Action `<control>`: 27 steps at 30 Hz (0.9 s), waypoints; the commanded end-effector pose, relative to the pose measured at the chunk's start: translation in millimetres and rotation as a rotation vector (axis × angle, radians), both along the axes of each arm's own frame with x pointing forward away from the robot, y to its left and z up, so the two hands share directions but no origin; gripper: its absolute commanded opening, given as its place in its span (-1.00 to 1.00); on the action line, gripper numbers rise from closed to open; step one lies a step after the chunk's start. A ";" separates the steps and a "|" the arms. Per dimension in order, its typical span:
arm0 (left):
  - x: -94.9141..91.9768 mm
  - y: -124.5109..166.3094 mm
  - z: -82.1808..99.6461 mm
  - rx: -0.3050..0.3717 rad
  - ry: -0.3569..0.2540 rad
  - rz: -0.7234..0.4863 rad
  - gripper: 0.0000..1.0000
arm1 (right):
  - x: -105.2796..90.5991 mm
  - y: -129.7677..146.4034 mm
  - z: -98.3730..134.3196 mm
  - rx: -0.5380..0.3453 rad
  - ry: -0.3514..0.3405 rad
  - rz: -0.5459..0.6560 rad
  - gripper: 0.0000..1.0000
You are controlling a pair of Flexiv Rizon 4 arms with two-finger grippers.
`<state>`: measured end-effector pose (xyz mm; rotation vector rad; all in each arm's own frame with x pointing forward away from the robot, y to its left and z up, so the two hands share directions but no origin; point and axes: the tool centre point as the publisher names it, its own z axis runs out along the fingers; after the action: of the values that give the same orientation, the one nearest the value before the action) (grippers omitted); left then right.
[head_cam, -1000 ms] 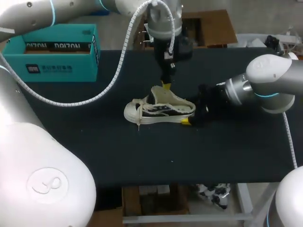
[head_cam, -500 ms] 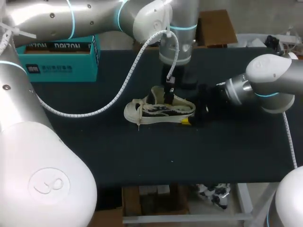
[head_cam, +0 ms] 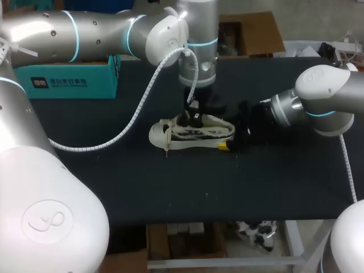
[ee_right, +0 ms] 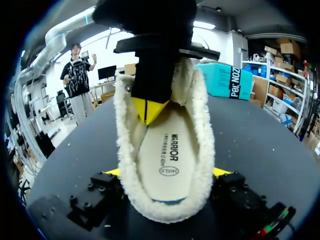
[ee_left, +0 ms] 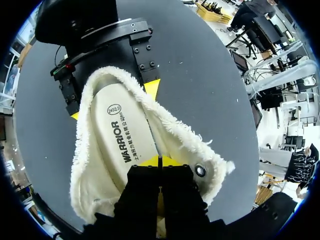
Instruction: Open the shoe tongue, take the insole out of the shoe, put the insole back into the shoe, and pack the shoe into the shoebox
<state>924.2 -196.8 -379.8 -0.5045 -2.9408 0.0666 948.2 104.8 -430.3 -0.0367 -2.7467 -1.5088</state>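
- One shoe [head_cam: 190, 133] lies on its sole on the dark table [head_cam: 170, 187], toe pointing away from the right arm [head_cam: 324, 99] and heel towards it.
- Its mouth is wide open, with the pale fleece lining [ee_right: 200, 150] spread to both sides and the printed insole [ee_left: 125, 140] lying flat inside.
- At the heel of the shoe, the right gripper [ee_right: 165, 172] is clamped on it, with one yellow-tipped finger [ee_right: 220, 173] pressed against each side of the fleecy collar.
- Above the shoe's opening, the left gripper [ee_left: 159, 162] points straight down into it, its two fingers drawn together into a single yellow point at the insole. Whether anything is pinched between them cannot be told.
- Beside the left gripper's tip, a metal eyelet [ee_left: 200, 171] shows on the shoe's upper.
- From over the shoe, the left arm [head_cam: 102, 34] stretches back along the far side of the table.
- Well apart from the shoe, beyond its toe end and at the table's far edge, stands the teal shoebox [head_cam: 68, 82], partly hidden under the left arm.
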 end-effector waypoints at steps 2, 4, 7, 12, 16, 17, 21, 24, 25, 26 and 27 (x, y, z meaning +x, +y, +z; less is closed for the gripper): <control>-4.0 4.7 -11.7 -0.017 0.004 0.009 -1.00 | 0.8 1.3 -6.1 0.004 0.000 0.000 -1.00; -5.3 5.7 -13.9 -0.016 0.007 0.014 -1.00 | 0.8 1.3 -6.1 0.004 0.000 0.000 -1.00; -7.3 5.1 -19.0 -0.003 0.005 0.032 -1.00 | 0.8 1.3 -6.1 0.004 0.000 0.000 -1.00; -9.7 4.0 -28.7 0.003 0.000 0.069 -0.70 | 0.8 1.3 -6.1 0.004 0.000 0.000 -1.00; -11.9 2.6 -34.5 0.003 -0.009 0.093 -0.26 | 0.8 1.3 -6.1 0.004 0.000 0.000 -1.00; -12.2 2.6 -36.2 0.003 -0.012 0.095 -0.26 | 0.8 1.3 -6.1 0.004 0.000 0.000 -1.00; -11.6 2.5 -47.0 0.013 -0.039 0.135 -0.29 | 0.8 1.3 -6.1 0.004 0.000 0.000 -1.00; -9.9 3.7 -55.6 0.012 -0.062 0.150 -0.29 | 0.8 1.3 -6.1 0.004 0.000 0.000 -1.00; -8.6 3.9 -58.8 0.020 -0.083 0.161 -0.28 | 0.8 1.3 -6.1 0.004 0.000 0.000 -1.00; -7.2 3.8 -63.1 0.023 -0.096 0.165 -0.27 | 0.8 1.3 -6.1 0.004 0.000 0.000 -1.00; -5.7 3.7 -67.1 0.027 -0.111 0.167 -0.29 | 0.8 1.3 -6.1 0.004 0.000 0.000 -1.00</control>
<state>929.1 -191.7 -398.9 -0.2709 -3.0424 0.0334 947.8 105.0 -431.1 -0.0351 -2.7464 -1.5092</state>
